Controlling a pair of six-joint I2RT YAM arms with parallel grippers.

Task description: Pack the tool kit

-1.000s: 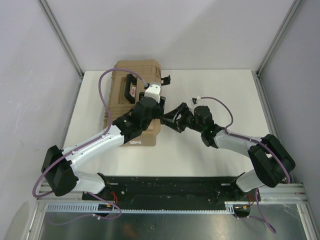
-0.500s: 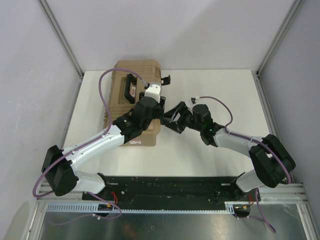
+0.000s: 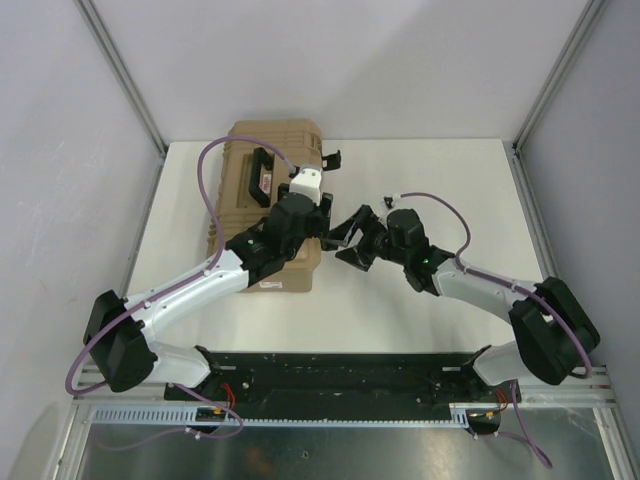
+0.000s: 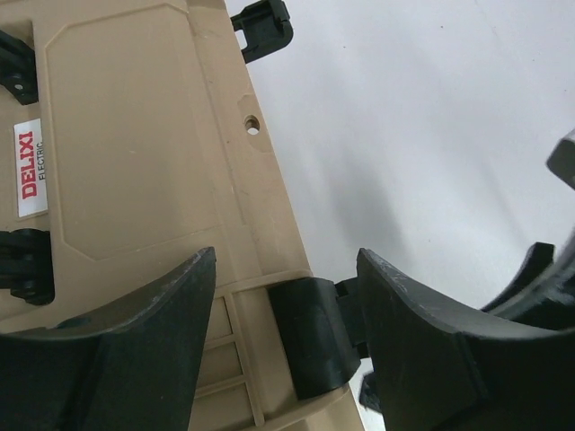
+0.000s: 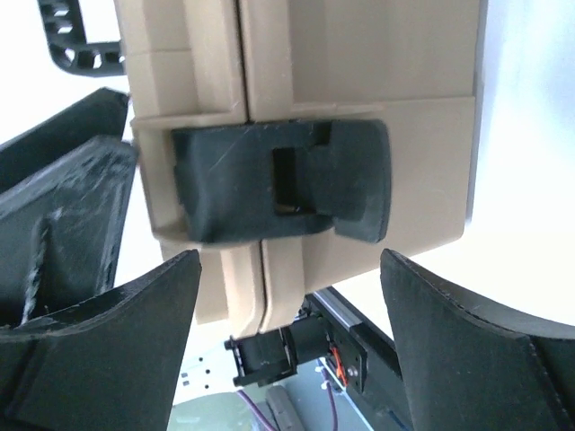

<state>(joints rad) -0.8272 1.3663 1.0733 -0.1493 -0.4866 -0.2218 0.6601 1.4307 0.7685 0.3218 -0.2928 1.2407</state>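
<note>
The tan tool case (image 3: 268, 200) lies shut at the back left of the table, with its black handle (image 3: 262, 170) on top. My left gripper (image 3: 316, 228) hangs open over the case's right edge and straddles the near black latch (image 4: 314, 334). The case lid with its DELIXI label (image 4: 31, 169) fills the left half of the left wrist view. My right gripper (image 3: 342, 240) is open and faces the case's right side. In the right wrist view that latch (image 5: 278, 193) lies folded across the seam, just beyond the open fingers. The far latch (image 3: 330, 160) sticks out from the case.
The white table (image 3: 430, 190) stretches right of the case. Grey walls and metal frame posts (image 3: 555, 80) close in the back and sides. The black base rail (image 3: 330, 375) runs along the near edge.
My right gripper has opened wider, and its forearm has swung a little to the right. The left arm and the case have not moved.
</note>
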